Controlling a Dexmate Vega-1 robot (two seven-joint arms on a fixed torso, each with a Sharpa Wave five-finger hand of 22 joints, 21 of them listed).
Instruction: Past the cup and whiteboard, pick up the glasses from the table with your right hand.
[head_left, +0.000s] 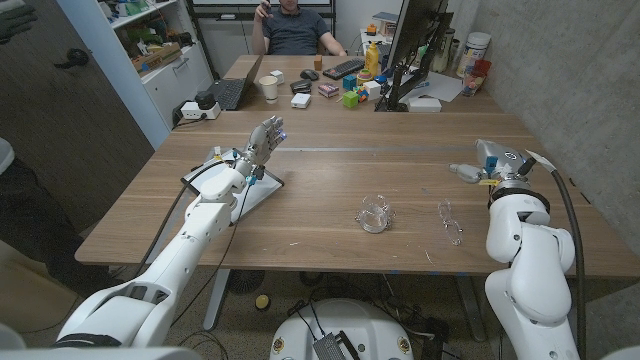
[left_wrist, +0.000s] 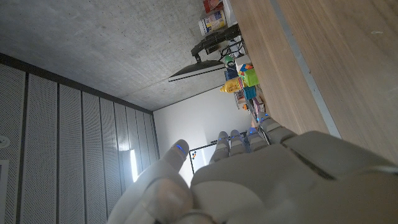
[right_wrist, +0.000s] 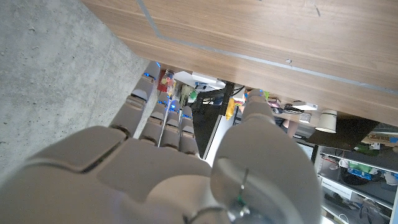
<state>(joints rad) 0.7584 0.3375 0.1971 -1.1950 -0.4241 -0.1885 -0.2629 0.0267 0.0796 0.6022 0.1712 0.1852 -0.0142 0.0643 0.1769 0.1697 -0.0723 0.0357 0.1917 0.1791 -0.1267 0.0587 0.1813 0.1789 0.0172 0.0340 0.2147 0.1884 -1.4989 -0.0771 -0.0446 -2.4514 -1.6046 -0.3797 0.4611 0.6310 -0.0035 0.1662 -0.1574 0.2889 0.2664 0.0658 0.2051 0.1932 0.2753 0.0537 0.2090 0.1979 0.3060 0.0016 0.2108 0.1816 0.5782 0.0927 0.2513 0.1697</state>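
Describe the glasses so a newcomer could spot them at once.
On the wooden table, look at the near edge toward the right arm. The glasses lie just right of the clear cup, near the right hand: thin, clear frames lying flat, unlike the upright cup.

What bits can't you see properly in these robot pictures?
- Whiteboard, head view: partly covered by the left hand and its arm.
- Glasses, head view: too small and see-through to make out the frame in detail.
- Cup, head view: clear glass, too small to tell whether anything is inside.

Wooden table (head_left: 330, 175); concrete wall (head_left: 560, 60) on the right. Shelf unit (head_left: 165, 55) far left. Person (head_left: 295, 25) seated behind a second, cluttered desk (head_left: 300, 75).
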